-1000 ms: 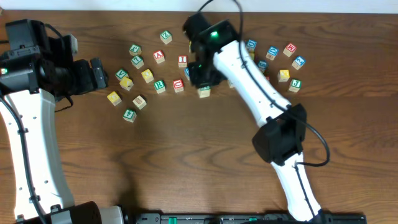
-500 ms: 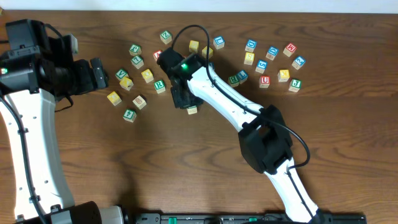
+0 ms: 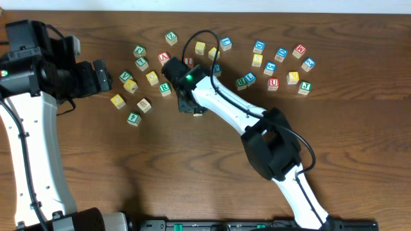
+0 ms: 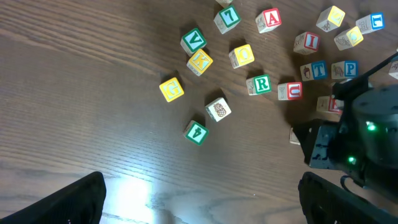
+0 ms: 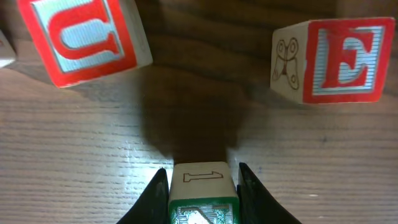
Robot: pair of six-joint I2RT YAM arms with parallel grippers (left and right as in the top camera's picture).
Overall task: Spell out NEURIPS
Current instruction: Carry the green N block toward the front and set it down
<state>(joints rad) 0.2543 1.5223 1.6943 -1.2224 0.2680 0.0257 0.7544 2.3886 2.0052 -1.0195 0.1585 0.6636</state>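
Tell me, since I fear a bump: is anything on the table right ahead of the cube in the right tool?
Nothing visible does. The green-framed wooden cube in the right tool faces bare wooden table; the red-framed wooden U cube and red-framed wooden E cube flank that gap, both apart from it.

- Left arm (image 3: 26, 147): smooth white shell links with a thin black cable running along them, and blocky black housings at the wrist end.
- Right arm (image 3: 228, 109): the same white links, a bulky black elbow joint (image 3: 273, 151), and a black wrist block carrying a small green light (image 3: 189, 78).
- A black cable (image 3: 200, 32) forms a loop over the right arm's wrist block.
- Left jaws and right jaws: matte black, with rounded tips.
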